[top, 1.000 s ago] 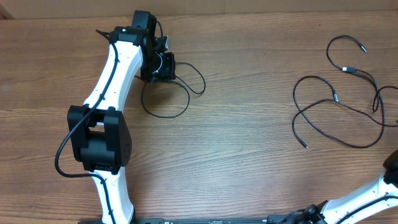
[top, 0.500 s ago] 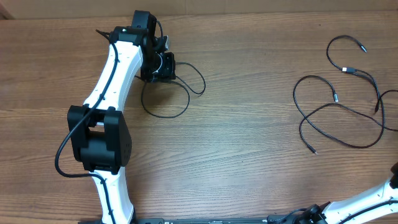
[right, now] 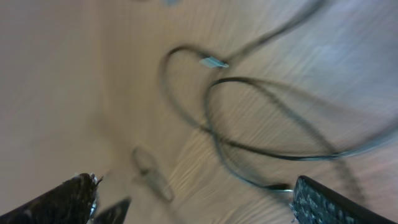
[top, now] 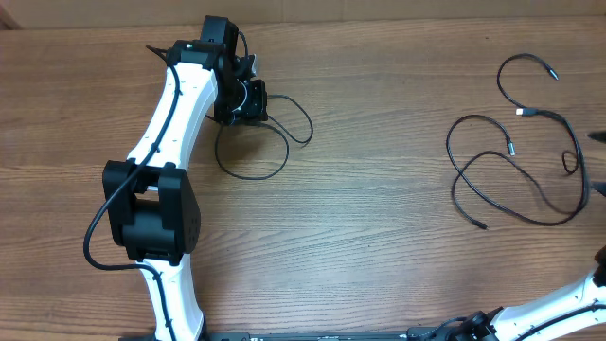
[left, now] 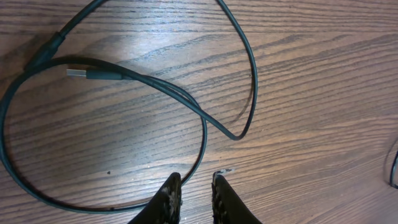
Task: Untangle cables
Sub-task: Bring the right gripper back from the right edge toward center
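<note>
Cables first. One cable (top: 254, 144) lies alone on the table (top: 379, 189), near the far edge and left of the middle, well apart from everything else. From my left wrist I see it (left: 205, 127) in loose loops that cross over themselves, with its metal plug (left: 78, 73) resting flat on the wood. That one I call separated from the others, though not yet laid out straight.

Over by the right edge sits the bunch (top: 516, 180), and that is where the work is left. Strands sweep over each other in several places, one small loop sits close to the edge, and a couple of ends poke out toward the middle of the table. I cannot tell how many cords are in there. My right wrist view is blurred, but it shows those curves (right: 249, 124) crossing one another.

My left claw (top: 248, 99) hangs over the lone cable; its fingers (left: 169, 193) are pressed nearly together, with only a slim gap and bare wood showing through, so nothing is pinched. The cord curves just beside one tip. My right claw (right: 196, 190) is spread wide and empty, above the bunch.

My read: roughly one cord freed, the right bunch yet to be pulled apart.
</note>
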Tool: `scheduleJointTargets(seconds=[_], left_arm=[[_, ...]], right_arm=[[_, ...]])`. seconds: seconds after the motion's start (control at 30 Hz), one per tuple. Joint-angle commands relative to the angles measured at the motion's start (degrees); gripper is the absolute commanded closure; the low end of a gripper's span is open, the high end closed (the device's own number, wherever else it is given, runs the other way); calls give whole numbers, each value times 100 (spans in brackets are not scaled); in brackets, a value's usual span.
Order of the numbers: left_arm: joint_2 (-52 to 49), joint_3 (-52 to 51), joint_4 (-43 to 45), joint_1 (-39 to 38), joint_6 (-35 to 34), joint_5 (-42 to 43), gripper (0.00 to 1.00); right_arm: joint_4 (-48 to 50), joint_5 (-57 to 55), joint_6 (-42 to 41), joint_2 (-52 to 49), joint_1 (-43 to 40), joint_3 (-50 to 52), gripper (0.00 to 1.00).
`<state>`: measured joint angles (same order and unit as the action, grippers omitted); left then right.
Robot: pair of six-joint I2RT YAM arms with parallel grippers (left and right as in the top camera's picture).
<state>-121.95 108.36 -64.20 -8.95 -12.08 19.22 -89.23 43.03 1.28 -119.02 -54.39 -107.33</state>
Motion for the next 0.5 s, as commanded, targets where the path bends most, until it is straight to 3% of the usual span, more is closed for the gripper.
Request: scheduleJointTargets(seconds=[0.0, 0.07, 0.23, 0.47], left_arm=[[11, -26, 24, 20, 31, -39, 82], [11, -26, 28, 20, 31, -48, 82], [11, -26, 28, 20, 28, -184, 82], [11, -26, 33, 20, 28, -184, 82]], right_arm=[[-402, 2048, 2114, -26, 11, 13, 0], [-555, 2293, 2586, -26, 11, 13, 0], [-730, 2306, 2605, -26, 164, 13, 0], [-787, 1864, 2581, -26, 1049, 13, 0]])
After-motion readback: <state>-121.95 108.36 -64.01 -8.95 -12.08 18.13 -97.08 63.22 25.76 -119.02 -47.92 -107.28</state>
